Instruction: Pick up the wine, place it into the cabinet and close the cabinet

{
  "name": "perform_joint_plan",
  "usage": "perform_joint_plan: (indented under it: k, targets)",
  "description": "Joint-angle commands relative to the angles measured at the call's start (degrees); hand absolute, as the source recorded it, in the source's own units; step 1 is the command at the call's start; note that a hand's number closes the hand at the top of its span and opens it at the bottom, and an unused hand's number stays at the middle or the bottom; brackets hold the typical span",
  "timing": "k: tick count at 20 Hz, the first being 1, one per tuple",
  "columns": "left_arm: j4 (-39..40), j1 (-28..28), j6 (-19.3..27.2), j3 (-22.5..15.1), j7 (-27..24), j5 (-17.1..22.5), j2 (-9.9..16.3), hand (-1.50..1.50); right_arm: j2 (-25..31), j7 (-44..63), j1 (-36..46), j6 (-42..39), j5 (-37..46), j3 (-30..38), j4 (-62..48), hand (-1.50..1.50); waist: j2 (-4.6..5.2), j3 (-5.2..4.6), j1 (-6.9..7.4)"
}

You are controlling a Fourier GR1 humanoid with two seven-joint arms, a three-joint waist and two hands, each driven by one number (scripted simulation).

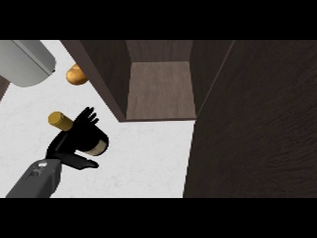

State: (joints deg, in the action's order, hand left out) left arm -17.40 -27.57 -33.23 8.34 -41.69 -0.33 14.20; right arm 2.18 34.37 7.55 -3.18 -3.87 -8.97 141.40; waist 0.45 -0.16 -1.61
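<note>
The wine bottle (96,147) stands on the white counter, a dark bottle with a gold cap (60,120) and a pale label low on its side. My left hand (73,139) reaches in from the lower left and lies against the bottle's body, hiding most of it. Its fingers (86,117) stretch straight past the far side and the thumb (84,163) points along the near side, so the hand is open with the bottle between them. The cabinet (159,88) of dark wood stands open to the right, and its shelf is bare. My right hand does not show.
The cabinet's open door (264,121) fills the right side of the view. A round orange object (77,74) sits by the cabinet's left wall. A large grey rounded object (20,60) lies at the top left. White counter (147,158) stretches between hand and door.
</note>
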Motion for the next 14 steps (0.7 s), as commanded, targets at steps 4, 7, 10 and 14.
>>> perform_joint_plan:
  k: [4,7,10,14]
  targets:
    - [1.98,-2.93,-6.35,0.5,-5.99,0.56,-0.09,-1.5,-0.62,-1.14,-1.54,-0.86,-2.14,-0.03,-0.22,-1.5,0.11,0.0,0.08]
    - [1.94,-2.63,-4.4,-0.31,-6.66,-0.05,-2.14,-1.5,0.47,-0.36,0.92,-0.93,-5.53,4.8,-1.86,-1.5,0.09,0.04,0.4]
    - [3.1,-2.31,-2.62,0.76,-7.88,0.92,-3.48,1.5,0.06,3.53,-0.86,-0.27,-2.71,0.16,3.87,-1.5,-0.02,-0.03,-0.03]
    - [3.3,-4.9,-6.16,1.68,-2.68,2.86,-2.65,1.5,0.15,5.38,-1.7,-0.01,-2.06,-1.74,6.57,-1.5,-0.22,0.02,0.1]
